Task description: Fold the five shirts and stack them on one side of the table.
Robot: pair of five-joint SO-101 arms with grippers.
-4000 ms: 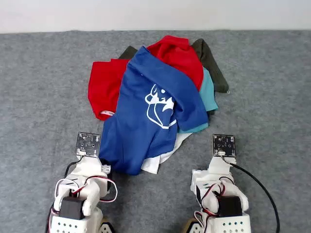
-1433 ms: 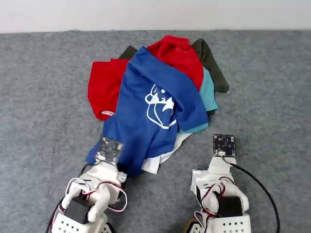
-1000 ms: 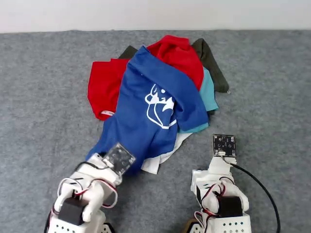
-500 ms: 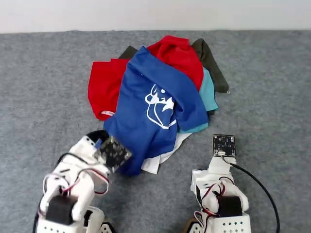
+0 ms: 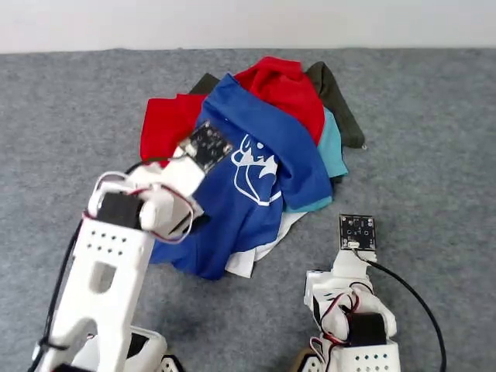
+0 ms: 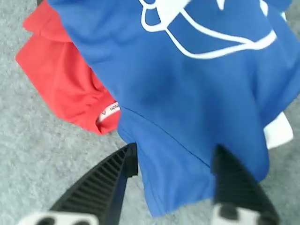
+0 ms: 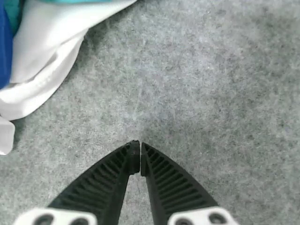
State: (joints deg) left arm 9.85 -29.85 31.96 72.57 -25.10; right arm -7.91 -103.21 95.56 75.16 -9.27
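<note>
Grey felt covers the desk [image 5: 70, 116], and the shirts lie on it in one unfolded heap. Uppermost is the blue shirt [image 5: 248, 186], spread out and crumpled, with its white printed emblem [image 5: 256, 169] facing up. A red shirt [image 5: 164, 136] protrudes from beneath the blue shirt on the left arm's side. In the left wrist view its neck label [image 6: 108, 110] sits just beside the blue cloth. Further red fabric [image 5: 285, 87] is bunched at the far edge of the blue shirt; whether it belongs to the same garment cannot be determined. A dark olive shirt [image 5: 335, 105] shows beyond the blue shirt at the far right. A teal shirt [image 5: 332, 151] emerges from under the blue shirt's right edge, and a white shirt [image 5: 262, 249] from under its near edge. Left gripper [image 6: 174, 152]: jaws spread apart, nothing between them, poised above the near-left part of the blue shirt; contact with the cloth cannot be confirmed. Right gripper [image 7: 140, 158]: fingers pressed together, holding nothing, over bare felt off the blue shirt's near-right corner, near the white shirt but apart from it.
</note>
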